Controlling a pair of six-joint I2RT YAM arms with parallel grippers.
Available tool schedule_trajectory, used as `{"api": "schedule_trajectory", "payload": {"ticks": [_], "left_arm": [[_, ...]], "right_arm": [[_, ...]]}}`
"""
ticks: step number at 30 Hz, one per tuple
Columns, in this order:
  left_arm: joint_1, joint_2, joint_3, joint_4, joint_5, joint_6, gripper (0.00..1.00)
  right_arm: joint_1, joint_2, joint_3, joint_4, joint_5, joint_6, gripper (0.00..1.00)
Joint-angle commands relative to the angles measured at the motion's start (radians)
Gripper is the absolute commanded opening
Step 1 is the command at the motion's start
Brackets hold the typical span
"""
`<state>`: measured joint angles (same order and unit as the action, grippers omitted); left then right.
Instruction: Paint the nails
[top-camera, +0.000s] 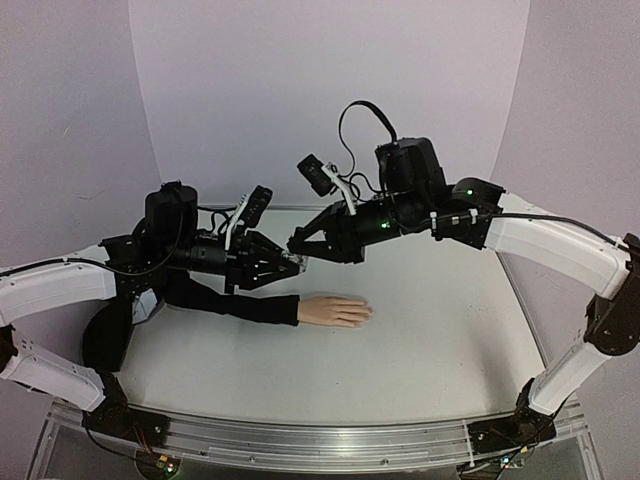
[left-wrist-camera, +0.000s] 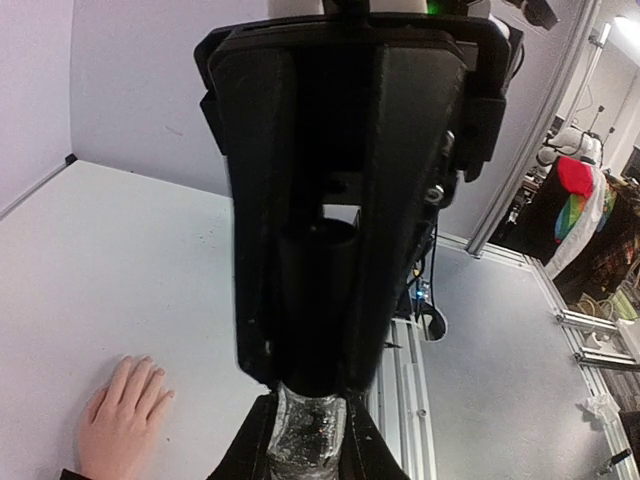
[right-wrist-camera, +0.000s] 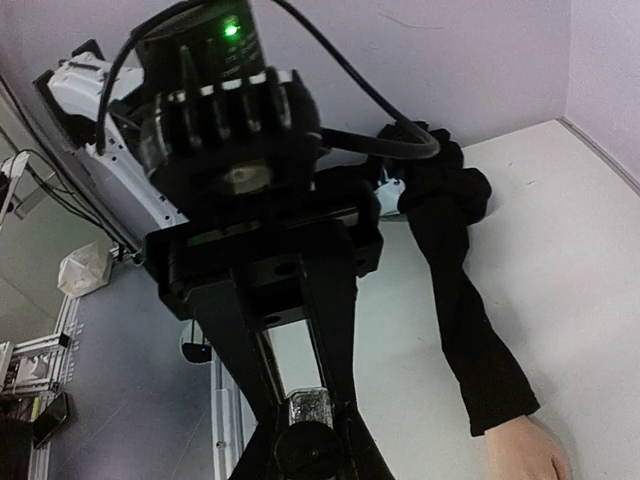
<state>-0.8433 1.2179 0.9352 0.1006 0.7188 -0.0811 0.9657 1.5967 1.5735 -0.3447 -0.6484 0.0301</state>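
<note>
The pale mannequin hand (top-camera: 335, 311) lies flat on the table, extending from a long black sleeve (top-camera: 230, 300). Its nails at the fingertips (top-camera: 367, 313) are too small to make out. Above and behind it, my left gripper (top-camera: 288, 263) is shut on a small glittery polish bottle (left-wrist-camera: 312, 435). My right gripper (top-camera: 300, 246) faces it and is shut on the bottle's black cap (left-wrist-camera: 318, 320). In the right wrist view the bottle (right-wrist-camera: 310, 408) sits just beyond the cap (right-wrist-camera: 305, 452), between my fingers. The hand also shows in the left wrist view (left-wrist-camera: 120, 420) and the right wrist view (right-wrist-camera: 525, 455).
The sleeve's loose end is bunched at the table's left side (right-wrist-camera: 440, 190). The white table (top-camera: 440, 340) is backed by flat pale wall (top-camera: 320, 100) panels. A metal rail (top-camera: 300, 445) runs along the near edge.
</note>
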Motion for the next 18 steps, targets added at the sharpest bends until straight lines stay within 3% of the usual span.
{"api": "schedule_trajectory", "payload": {"ticks": [1,3,6,10,18], "left_arm": [[0.021,-0.007,0.075,0.064,0.073,0.013,0.0],[0.021,0.0,0.078,0.052,-0.004,0.021,0.0],[0.018,0.025,0.084,0.005,-0.155,0.062,0.0],[0.014,0.052,0.097,-0.044,-0.248,0.103,0.0],[0.005,0.034,0.076,-0.018,-0.321,0.132,0.0]], "right_arm": [[0.013,-0.037,-0.031,-0.033,-0.005,0.034,0.41],[0.013,-0.06,-0.038,-0.034,0.149,0.088,0.62],[0.012,-0.108,-0.061,-0.038,0.292,0.157,0.8],[0.006,-0.119,-0.038,-0.096,0.355,0.232,0.82],[-0.002,0.005,0.139,-0.249,0.335,0.265,0.7]]}}
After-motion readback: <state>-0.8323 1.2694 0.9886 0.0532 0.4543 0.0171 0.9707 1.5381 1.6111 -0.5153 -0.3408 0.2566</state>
